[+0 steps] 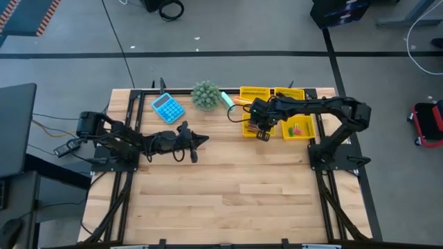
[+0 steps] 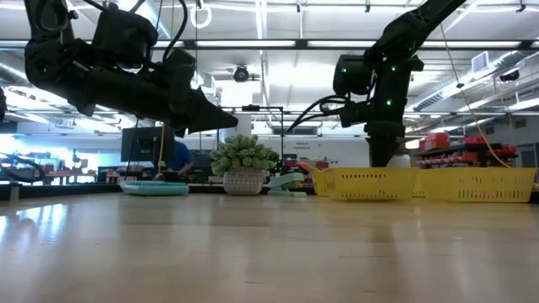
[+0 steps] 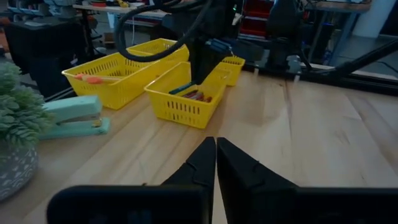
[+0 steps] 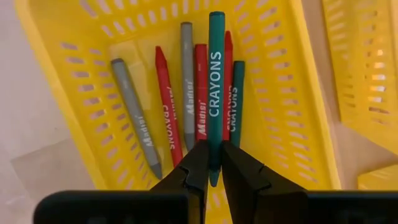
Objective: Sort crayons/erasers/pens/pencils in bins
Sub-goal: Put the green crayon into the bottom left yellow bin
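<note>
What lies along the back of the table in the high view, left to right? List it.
Blue calculator → potted plant → pale green stapler → yellow bins, with the right gripper above the nearest one.

Both arms (image 1: 138,142) matte black, jointed segments; black cables looped alongside — green indicator lights on right arm (image 2: 383,76). Gripper fingers (image 3: 245,171) dark, wedge-shaped, tapering.
</note>
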`<action>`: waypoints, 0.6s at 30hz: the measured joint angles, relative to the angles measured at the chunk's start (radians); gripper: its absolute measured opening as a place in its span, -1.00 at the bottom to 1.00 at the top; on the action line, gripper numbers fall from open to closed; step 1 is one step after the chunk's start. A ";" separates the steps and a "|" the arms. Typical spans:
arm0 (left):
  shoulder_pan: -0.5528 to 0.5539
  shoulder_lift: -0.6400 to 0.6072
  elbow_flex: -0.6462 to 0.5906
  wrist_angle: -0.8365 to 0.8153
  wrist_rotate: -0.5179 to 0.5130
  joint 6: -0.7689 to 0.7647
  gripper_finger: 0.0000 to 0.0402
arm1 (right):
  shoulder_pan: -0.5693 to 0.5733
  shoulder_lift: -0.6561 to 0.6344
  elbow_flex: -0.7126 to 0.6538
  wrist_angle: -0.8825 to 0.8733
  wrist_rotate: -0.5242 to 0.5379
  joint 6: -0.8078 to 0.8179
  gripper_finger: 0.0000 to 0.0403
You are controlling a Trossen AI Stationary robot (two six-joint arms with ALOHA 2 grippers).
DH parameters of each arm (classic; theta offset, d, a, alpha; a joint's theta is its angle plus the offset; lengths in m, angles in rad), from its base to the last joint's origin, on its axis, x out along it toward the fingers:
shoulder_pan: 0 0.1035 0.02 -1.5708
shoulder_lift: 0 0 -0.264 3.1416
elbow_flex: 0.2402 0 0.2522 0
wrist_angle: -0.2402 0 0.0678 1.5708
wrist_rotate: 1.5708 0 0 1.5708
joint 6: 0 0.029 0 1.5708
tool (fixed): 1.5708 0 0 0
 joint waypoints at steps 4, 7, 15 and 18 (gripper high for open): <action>0.000 0.000 0.000 -0.003 0.000 -0.005 -0.92 | -0.004 0.008 0.000 0.015 -0.020 -0.018 -0.77; 0.000 0.000 0.000 -0.003 0.000 -0.006 -0.91 | -0.004 0.027 0.000 0.015 -0.029 -0.027 -0.77; 0.000 0.000 0.000 -0.028 0.000 -0.008 -0.89 | -0.031 0.036 -0.002 0.016 -0.036 -0.040 -0.77; 0.000 0.000 0.000 -0.039 0.000 -0.008 -0.92 | -0.043 0.036 -0.014 0.037 -0.046 -0.040 -0.73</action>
